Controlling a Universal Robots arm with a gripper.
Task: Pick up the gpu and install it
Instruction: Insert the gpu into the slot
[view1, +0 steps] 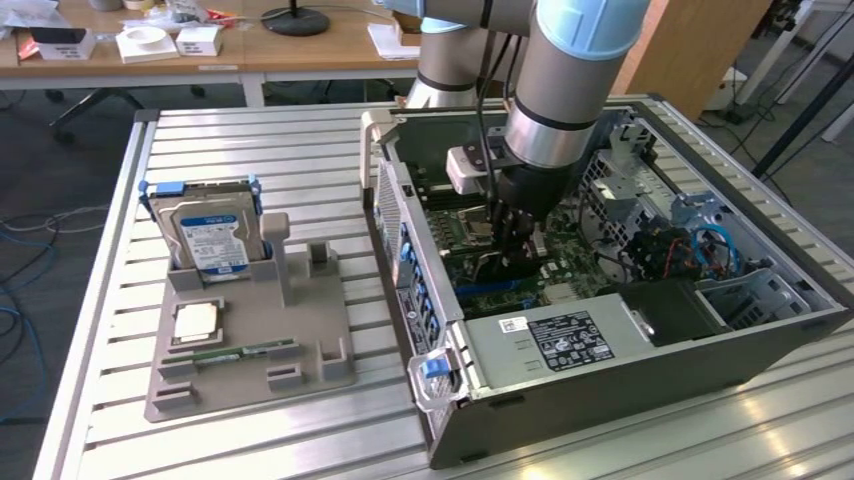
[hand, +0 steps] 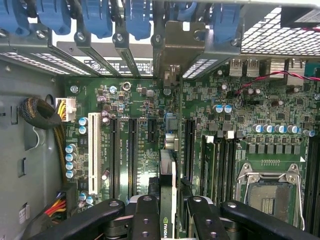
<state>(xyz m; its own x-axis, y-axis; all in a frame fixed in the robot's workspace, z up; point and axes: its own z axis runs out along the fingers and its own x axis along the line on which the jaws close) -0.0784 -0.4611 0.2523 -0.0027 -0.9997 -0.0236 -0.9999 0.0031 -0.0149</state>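
Arm reaches into open computer case (view1: 627, 350). Gripper (hand: 169, 212) pinches gpu (hand: 167, 175), one finger on each flat side. Card stands upright, edge-on to wrist camera, over motherboard (hand: 240, 125), beside long expansion slots (hand: 132, 150) (seated or just above: cannot tell). At exterior view's left, grey holder (view1: 314, 345) carries hard drive (view1: 207, 235) upright and memory stick (view1: 247, 352) on its long edge.

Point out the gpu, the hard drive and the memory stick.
gpu (hand: 167, 185), wrist view, the card's thin edge.
hard drive (view1: 214, 245), exterior view, its blue label.
memory stick (view1: 247, 351), exterior view, middle of its green strip.
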